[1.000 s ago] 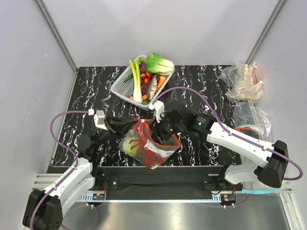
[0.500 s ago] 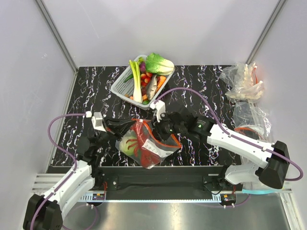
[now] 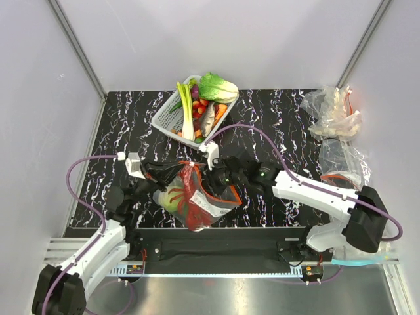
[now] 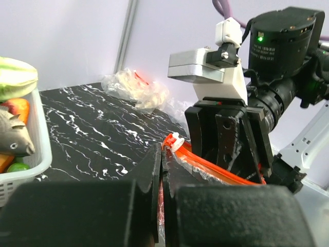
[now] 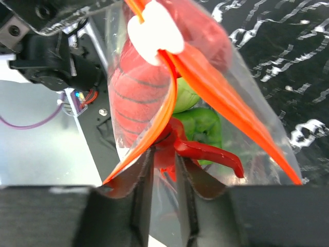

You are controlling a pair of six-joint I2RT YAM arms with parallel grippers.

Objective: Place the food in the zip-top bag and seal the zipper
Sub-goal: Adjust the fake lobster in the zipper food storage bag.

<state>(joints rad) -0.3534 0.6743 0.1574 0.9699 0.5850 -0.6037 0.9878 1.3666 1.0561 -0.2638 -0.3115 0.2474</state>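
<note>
The zip-top bag (image 3: 211, 205) hangs between my two grippers over the table's near edge. Inside it are the red lobster (image 3: 191, 197) and the pale green cabbage (image 3: 168, 199). My left gripper (image 3: 168, 174) is shut on the bag's mouth corner (image 4: 163, 177), just below the white slider (image 4: 176, 141) of the orange zipper (image 4: 211, 167). My right gripper (image 3: 220, 177) is partly open, with a narrow gap, in the bag's open mouth. In the right wrist view the zipper (image 5: 226, 98) is parted, and the lobster (image 5: 146, 87) and cabbage (image 5: 200, 128) show through the plastic.
A white basket (image 3: 168, 117) at the back centre holds a leek, bok choy, fish and other toy foods; it also shows in the left wrist view (image 4: 42, 149). A crumpled clear plastic heap (image 3: 331, 111) and another clear bag (image 3: 346, 157) lie at the right.
My right gripper has moved left along the bag's mouth toward my left gripper. The bag has bunched up and shifted slightly left. The left gripper has kept its hold.
</note>
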